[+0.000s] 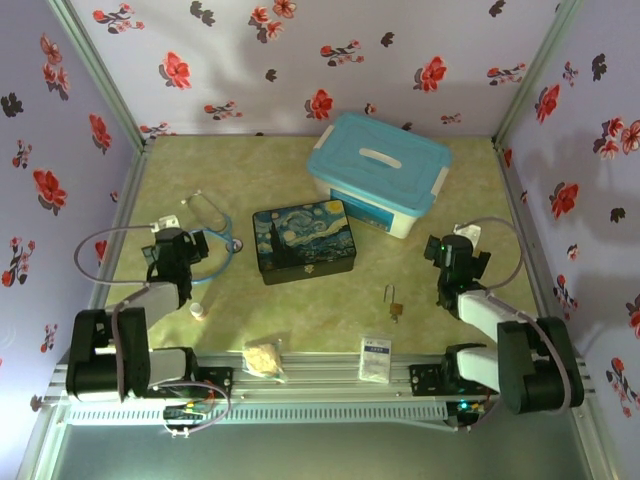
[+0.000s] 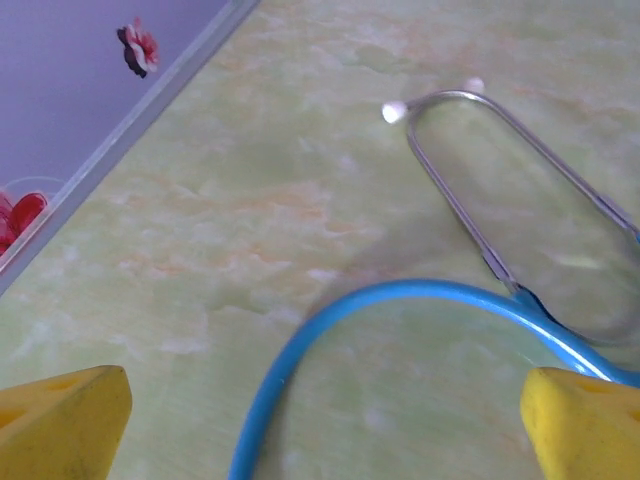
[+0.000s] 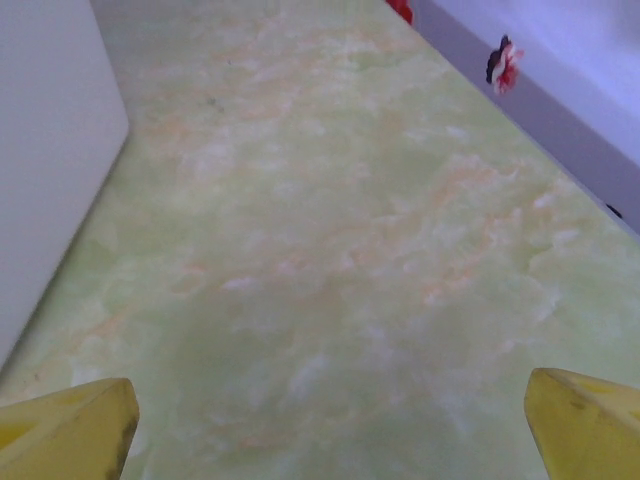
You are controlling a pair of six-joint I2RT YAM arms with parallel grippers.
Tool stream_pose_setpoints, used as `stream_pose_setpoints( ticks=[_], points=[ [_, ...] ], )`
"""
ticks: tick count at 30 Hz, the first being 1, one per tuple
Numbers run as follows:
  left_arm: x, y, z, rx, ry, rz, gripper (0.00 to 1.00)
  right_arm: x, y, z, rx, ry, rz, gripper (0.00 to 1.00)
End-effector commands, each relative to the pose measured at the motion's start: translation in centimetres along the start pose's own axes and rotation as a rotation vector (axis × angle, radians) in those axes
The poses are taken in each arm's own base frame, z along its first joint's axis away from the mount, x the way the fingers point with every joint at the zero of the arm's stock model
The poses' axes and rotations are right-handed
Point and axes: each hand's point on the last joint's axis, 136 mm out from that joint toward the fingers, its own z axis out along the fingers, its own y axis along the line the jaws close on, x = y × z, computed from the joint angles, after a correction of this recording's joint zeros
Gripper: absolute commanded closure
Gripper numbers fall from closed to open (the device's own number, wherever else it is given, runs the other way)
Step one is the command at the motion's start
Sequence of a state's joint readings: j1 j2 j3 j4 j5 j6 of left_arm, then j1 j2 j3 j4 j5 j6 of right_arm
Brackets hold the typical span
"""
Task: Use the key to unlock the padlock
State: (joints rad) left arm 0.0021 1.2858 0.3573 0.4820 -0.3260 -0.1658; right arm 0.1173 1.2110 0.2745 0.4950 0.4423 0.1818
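Note:
The small brass padlock (image 1: 394, 310) lies on the green table near the front, right of centre, its thin shackle pointing away from the arms. The key is too small to tell apart from it. My right gripper (image 1: 453, 252) hangs to the padlock's upper right, well clear of it. In the right wrist view its yellow fingertips (image 3: 70, 430) stand wide apart over bare table, so the right gripper (image 3: 330, 430) is open and empty. My left gripper (image 1: 176, 243) is far off on the left side. It (image 2: 325, 425) is open too, above the blue tube of a stethoscope (image 2: 300, 350).
A painted box (image 1: 303, 240) sits mid-table with a blue-lidded tub (image 1: 378, 172) behind it; the tub's white wall (image 3: 50, 150) is left of my right gripper. The stethoscope (image 1: 215, 225) lies at left. A white bottle (image 1: 198, 312), a clear bag (image 1: 264, 357) and a white packet (image 1: 376, 358) line the front edge.

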Motion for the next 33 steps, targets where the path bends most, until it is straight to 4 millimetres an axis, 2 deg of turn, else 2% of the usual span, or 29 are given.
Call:
stream_pose_setpoints(
  ticks=[1, 6, 12, 14, 16, 17, 20, 27, 33],
  points=[
    [-4.4, -0.9, 0.5, 0.059, -0.165, -0.057, 0.00, -5.0, 0.6, 0.2, -0.018, -0.227, 0.057, 0.01],
    [-3.9, -2.5, 2.2, 0.116, -0.176, 0.010, 0.00, -4.8, 2.8, 2.9, -0.064, -0.180, -0.045, 0.01],
    [-2.8, -3.4, 2.7, 0.142, -0.178, 0.040, 0.00, -4.0, 3.3, 4.4, -0.091, -0.131, -0.042, 0.01],
    [-2.9, -3.4, 2.8, 0.140, -0.187, 0.043, 0.00, -3.0, 2.9, 5.2, -0.132, -0.114, 0.008, 0.01],
    [-2.9, -3.5, 2.8, 0.141, -0.189, 0.043, 0.00, -3.6, 2.8, 5.2, -0.134, -0.128, 0.015, 0.01],
    [-2.8, -3.5, 2.8, 0.141, -0.185, 0.044, 0.00, -3.0, 2.8, 5.2, -0.131, -0.091, 0.010, 0.01],
    [-2.9, -3.5, 2.8, 0.142, -0.187, 0.044, 0.00, -3.5, 2.7, 5.1, -0.131, -0.129, 0.013, 0.01],
    [-2.8, -3.5, 2.8, 0.140, -0.187, 0.046, 0.00, -3.1, 3.7, 5.2, -0.181, -0.104, -0.013, 0.01],
    [-2.9, -3.5, 2.7, 0.140, -0.190, 0.044, 0.00, -3.2, 3.6, 5.2, -0.197, -0.100, -0.002, 0.01]
  ],
)
